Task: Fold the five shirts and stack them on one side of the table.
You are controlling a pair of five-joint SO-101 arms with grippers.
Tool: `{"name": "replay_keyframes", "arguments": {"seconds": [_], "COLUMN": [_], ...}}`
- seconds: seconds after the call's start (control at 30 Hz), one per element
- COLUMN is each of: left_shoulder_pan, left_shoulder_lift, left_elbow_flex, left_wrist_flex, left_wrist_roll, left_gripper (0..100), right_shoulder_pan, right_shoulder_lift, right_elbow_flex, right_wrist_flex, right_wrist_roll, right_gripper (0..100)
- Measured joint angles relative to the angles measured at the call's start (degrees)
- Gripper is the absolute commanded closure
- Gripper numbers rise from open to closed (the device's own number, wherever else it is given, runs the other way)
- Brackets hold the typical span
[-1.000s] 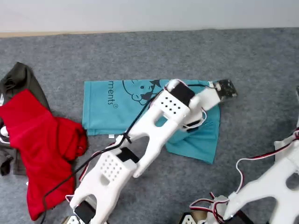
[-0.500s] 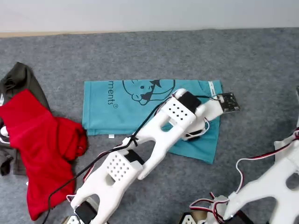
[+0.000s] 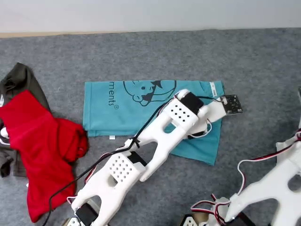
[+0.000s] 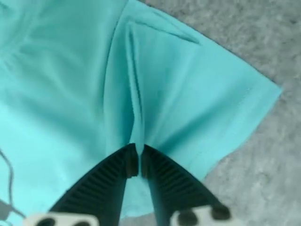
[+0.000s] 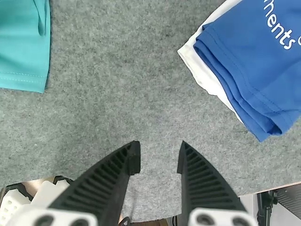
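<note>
Since a second ago your left arm [image 3: 162, 132] has slid its wrist down and right across the flat teal cotton T-shirt [image 3: 113, 110], uncovering the collar edge; in the last half second it barely shifted. Left gripper [image 4: 135, 157] is pinched together on a raised ridge of that teal fabric near the sleeve end, mid-table on the grey felt table cover [image 3: 141, 56]. Right gripper [image 5: 157, 153] hangs with fingers apart over bare felt, holding nothing, between the teal hem and a folded blue T-shirt [image 5: 254, 56] lying on a folded white shirt [image 5: 197, 70]. Handling, my read: the cloth is light, limp and not fragile, and drags on felt rather than sliding, so a thin pinch may slip. You'd do better taking a hem or shoulder seam where layers double. Count: five shirts: one teal, one blue, one white, one crumpled red shirt [image 3: 44, 141], and one dark olive shirt [image 3: 16, 80] partly under it at the high view's left side. Two arms, two grippers.
</note>
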Motion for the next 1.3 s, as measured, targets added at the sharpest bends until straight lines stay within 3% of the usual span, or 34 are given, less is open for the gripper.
{"name": "replay_keyframes", "arguments": {"seconds": [0.23, 0.7, 1.0, 1.17, 1.3], "left_shoulder_pan": [-0.35, -8.79, -9.41, -9.85, -11.69], "left_shoulder_lift": [0.00, 3.60, 3.69, 3.69, 3.69], "left_elbow_flex": [-4.22, -4.57, -4.57, -4.57, -6.68], "left_wrist_flex": [2.11, -4.13, -7.82, -8.35, -8.35], "left_wrist_roll": [-0.70, -0.70, -0.70, -0.70, 1.05], "left_gripper": [98, 98, 98, 88, 85], "right_shoulder_pan": [0.00, 0.00, 0.00, 0.00, 0.00], "right_shoulder_lift": [0.00, 0.00, 0.00, 0.00, 0.00], "right_elbow_flex": [0.00, 0.00, 0.00, 0.00, 0.00], "right_wrist_flex": [0.00, 0.00, 0.00, 0.00, 0.00], "right_wrist_roll": [0.00, 0.00, 0.00, 0.00, 0.00], "right_gripper": [86.5, 86.5, 86.5, 86.5, 86.5]}}
